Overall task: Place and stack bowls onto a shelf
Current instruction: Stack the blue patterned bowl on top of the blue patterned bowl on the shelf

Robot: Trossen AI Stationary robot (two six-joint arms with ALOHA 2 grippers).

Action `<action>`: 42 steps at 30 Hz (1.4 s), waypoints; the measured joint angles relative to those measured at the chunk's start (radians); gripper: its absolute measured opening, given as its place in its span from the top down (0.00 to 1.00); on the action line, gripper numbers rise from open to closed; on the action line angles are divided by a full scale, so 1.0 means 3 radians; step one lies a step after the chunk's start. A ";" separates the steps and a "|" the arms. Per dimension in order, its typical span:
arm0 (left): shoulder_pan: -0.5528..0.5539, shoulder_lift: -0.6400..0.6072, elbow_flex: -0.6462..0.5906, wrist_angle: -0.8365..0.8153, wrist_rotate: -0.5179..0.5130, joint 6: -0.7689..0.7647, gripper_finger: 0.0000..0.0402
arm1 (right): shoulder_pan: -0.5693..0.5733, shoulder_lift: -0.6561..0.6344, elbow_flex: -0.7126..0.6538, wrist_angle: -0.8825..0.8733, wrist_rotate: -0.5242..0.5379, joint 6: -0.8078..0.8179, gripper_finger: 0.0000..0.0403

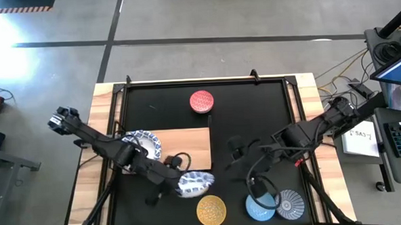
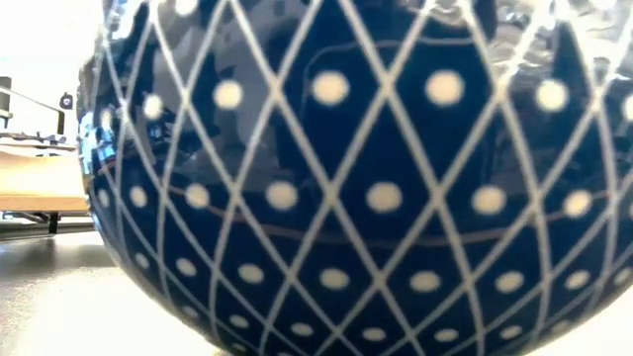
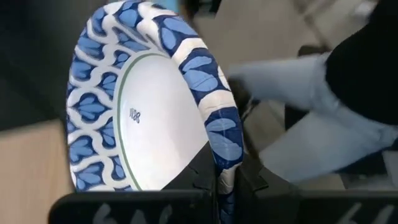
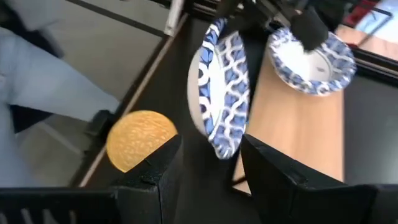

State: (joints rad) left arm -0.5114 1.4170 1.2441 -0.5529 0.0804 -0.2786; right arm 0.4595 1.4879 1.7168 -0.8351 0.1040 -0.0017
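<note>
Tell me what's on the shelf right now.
One white bowl with a blue patterned rim sits on the shelf at its left end. The left arm crosses that end, hiding part of the board.

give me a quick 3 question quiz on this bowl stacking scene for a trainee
1. True or false: the left hand is shut on the rim of a tilted blue-patterned bowl.
2. Which small bowl sits alone toward the table's far edge? A) red B) yellow C) light blue
3. Fill in: one patterned bowl already rests on the wooden ____.

Key:
1. True.
2. A, the red bowl; the yellow bowl and light blue bowl are at the near edge.
3. shelf.
</note>
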 joint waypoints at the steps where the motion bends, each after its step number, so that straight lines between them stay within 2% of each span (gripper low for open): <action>1: 0.0000 -0.0006 0.0068 -0.0220 -0.0062 -0.0046 1.00 | -0.0023 0.0000 0.0000 -0.0025 0.0009 0.0002 0.62; 8: 0.0000 -0.0012 0.0633 -0.1784 -0.0869 -0.0188 1.00 | -0.0194 0.0003 -0.0041 -0.0092 0.0009 0.0006 0.62; 12: 0.0000 -0.0012 0.0756 -0.2493 -0.1637 -0.0884 1.00 | -0.0257 0.0006 -0.0077 -0.0148 0.0010 0.0085 0.62; 14: 0.0002 -0.0012 0.0763 -0.2864 -0.1806 -0.1331 1.00 | -0.0278 0.0006 -0.0085 -0.0224 0.0010 0.0121 0.62; 19: -0.0001 -0.0013 0.0656 -0.3396 -0.1708 -0.2042 1.00 | -0.0308 0.0006 -0.0087 -0.0438 0.0010 0.0183 0.62; 23: 0.0000 -0.0013 0.0542 -0.3375 -0.1422 -0.2085 1.00 | -0.0308 0.0006 -0.0088 -0.0534 0.0011 0.0256 0.63; 33: 0.0003 -0.0010 0.0152 -0.3390 -0.1336 -0.2342 0.99 | -0.0307 0.0006 -0.0088 -0.0541 0.0010 0.0386 0.66; 42: 0.0003 -0.0010 -0.0046 -0.3382 -0.1214 -0.2329 0.84 | -0.0307 0.0006 -0.0088 -0.0540 0.0010 0.0490 0.65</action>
State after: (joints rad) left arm -0.5106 1.4139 1.2304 -1.5675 -0.2837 -0.9771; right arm 0.3676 1.4899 1.6905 -0.9971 0.1070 0.1454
